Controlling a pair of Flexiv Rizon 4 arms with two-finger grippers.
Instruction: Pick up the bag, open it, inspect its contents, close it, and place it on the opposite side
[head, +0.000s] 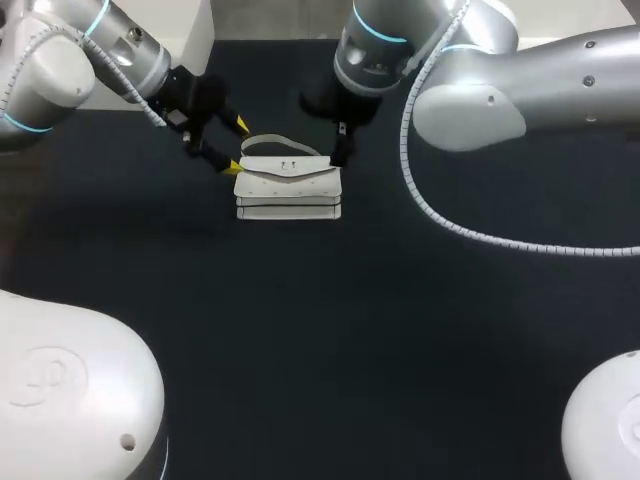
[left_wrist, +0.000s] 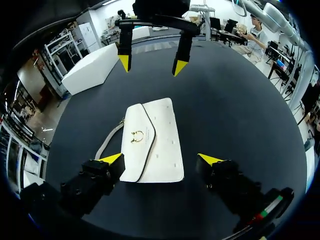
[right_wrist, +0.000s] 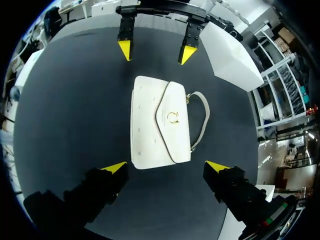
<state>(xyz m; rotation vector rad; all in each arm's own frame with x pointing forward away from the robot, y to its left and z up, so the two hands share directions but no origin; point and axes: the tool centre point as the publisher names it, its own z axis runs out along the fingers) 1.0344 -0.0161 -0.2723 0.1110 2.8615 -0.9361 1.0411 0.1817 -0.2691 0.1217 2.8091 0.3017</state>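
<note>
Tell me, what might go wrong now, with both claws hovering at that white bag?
1. The open left gripper and right gripper face each other across the bag; closing in together, they might collide.
2. The loose strap lies near one finger of the left gripper, which could snag it.
3. The bag lies flat, so a grab might push it rather than lift it.

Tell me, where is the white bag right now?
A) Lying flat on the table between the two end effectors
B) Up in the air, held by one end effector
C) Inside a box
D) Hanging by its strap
A: the white bag lies flat on the dark table, with the open left end effector at one end and the open right end effector at the other.
</note>
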